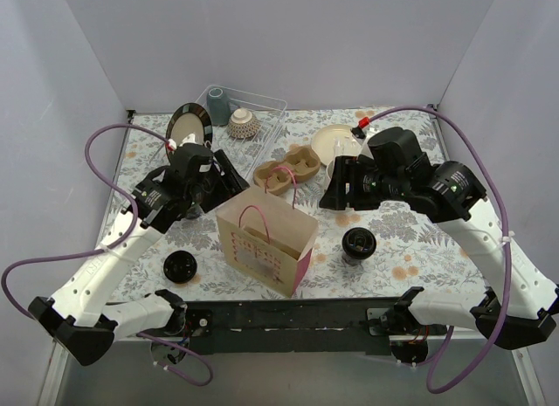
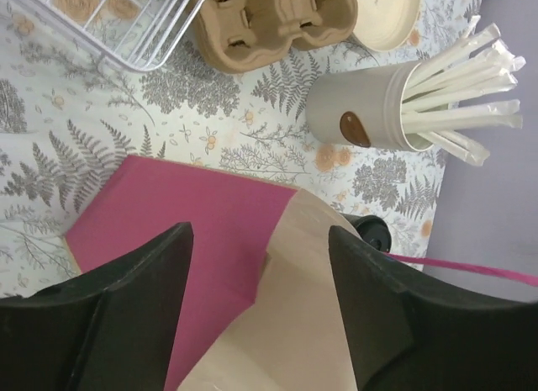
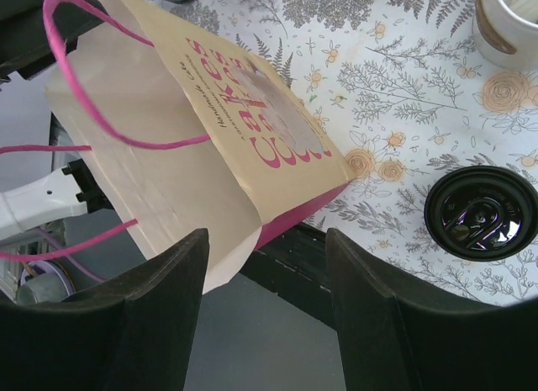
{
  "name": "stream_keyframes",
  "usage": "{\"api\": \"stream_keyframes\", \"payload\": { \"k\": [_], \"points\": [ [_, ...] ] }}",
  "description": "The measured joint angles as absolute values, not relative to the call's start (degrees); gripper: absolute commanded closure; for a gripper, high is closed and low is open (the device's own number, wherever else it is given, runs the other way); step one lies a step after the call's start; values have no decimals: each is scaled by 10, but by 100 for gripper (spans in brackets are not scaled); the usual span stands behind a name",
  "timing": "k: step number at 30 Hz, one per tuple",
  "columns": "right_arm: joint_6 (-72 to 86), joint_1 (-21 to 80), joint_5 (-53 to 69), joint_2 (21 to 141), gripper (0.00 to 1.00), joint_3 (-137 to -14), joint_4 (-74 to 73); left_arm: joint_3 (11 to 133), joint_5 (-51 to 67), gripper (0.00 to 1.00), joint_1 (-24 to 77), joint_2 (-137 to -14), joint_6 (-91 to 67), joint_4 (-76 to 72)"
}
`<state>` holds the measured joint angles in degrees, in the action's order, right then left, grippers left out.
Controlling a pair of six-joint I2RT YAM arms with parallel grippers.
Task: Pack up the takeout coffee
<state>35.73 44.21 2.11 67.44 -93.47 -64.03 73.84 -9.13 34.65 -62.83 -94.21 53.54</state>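
Top external, paper bag (image 1: 266, 240) (inside hidden), straws (image 2: 458, 88) in cup (image 2: 361, 113), left gripper (image 2: 259, 240), right gripper (image 3: 265, 248) wide

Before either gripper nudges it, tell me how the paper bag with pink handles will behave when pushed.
The paper bag would probably tip or skid: it stands tall on a narrow base. Its thin paper walls likely crease and buckle rather than stay stiff. The pink handles are thin loops, so probably floppy.
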Motion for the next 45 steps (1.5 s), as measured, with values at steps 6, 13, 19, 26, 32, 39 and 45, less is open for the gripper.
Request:
{"api": "stream_keyframes", "payload": {
  "k": [6, 13, 19, 26, 32, 39, 45],
  "points": [
    [355, 442, 16, 677, 34, -929, -652, 805, -68, 34, 347, -661, -806, 559],
    [354, 442, -32, 674, 20, -911, -674, 843, -63, 39, 347, -691, -689, 622],
    [343, 442, -67, 666, 1, -880, -689, 841, -41, 39, 347, -692, -619, 643],
    [343, 427, -77, 667, 3, -878, -701, 858, -23, 50, 347, -744, -586, 642],
    [344, 383, -96, 665, 24, -838, -706, 861, 3, 92, 347, -786, -582, 623],
    [312, 284, -106, 674, 28, -748, -699, 864, 21, 100, 346, -784, -581, 632],
    [295, 277, -83, 681, 23, -706, -661, 892, 20, 100, 342, -804, -634, 666]
  ]
}}
